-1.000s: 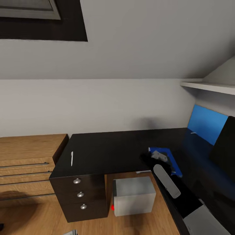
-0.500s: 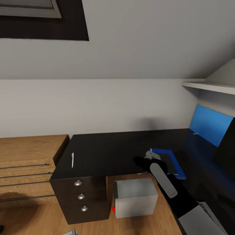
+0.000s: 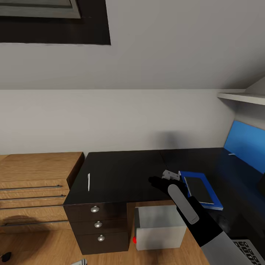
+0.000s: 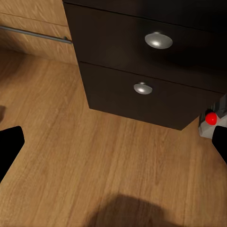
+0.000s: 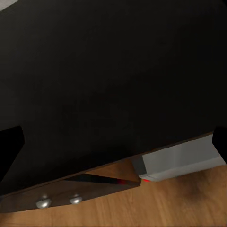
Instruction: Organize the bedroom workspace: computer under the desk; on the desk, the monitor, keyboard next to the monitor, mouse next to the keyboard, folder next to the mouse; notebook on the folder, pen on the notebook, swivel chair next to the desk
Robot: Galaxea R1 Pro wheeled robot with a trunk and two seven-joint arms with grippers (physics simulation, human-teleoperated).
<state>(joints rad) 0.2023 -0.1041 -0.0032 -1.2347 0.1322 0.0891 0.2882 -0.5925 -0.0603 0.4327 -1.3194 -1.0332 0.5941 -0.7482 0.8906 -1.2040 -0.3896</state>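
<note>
Right gripper (image 3: 156,181) wide open, empty

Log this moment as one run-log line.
notebook on folder | pen apart, far desk end | computer under desk | right pincer open, empty

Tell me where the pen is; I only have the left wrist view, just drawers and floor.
Observer: The pen lies on the desk top, near the end above those drawers.
Operator: Is the notebook stacked?
Observer: Yes, the notebook lies on the folder, on the desk.
Operator: Where's the right end effector?
Observer: The right end effector hangs over the desk between pen and folder, open and empty.
</note>
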